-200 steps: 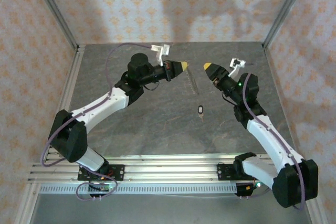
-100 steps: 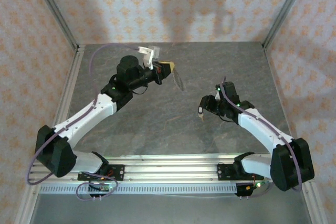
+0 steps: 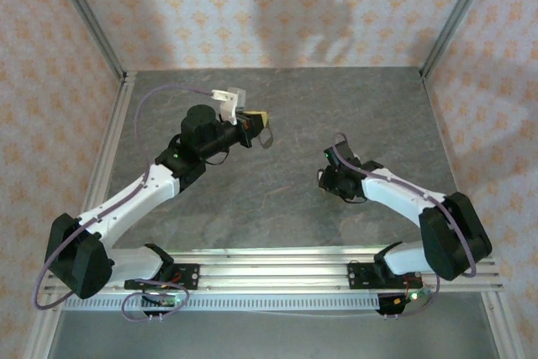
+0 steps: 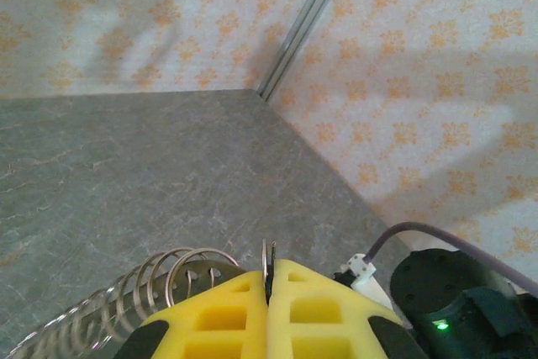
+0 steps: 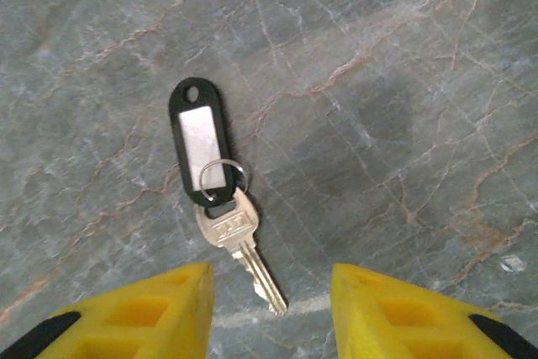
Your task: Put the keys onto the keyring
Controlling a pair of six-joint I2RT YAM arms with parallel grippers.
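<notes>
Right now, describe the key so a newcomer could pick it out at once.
On the grey marbled table, look just ahead of the open right gripper. The key lies flat there: small, silvery, joined by a little ring to a black oblong tag with a pale label.

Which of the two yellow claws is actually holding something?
The left gripper: it is clamped shut on the thin metal keyring. The right gripper stands open over the key lying on the table.
</notes>
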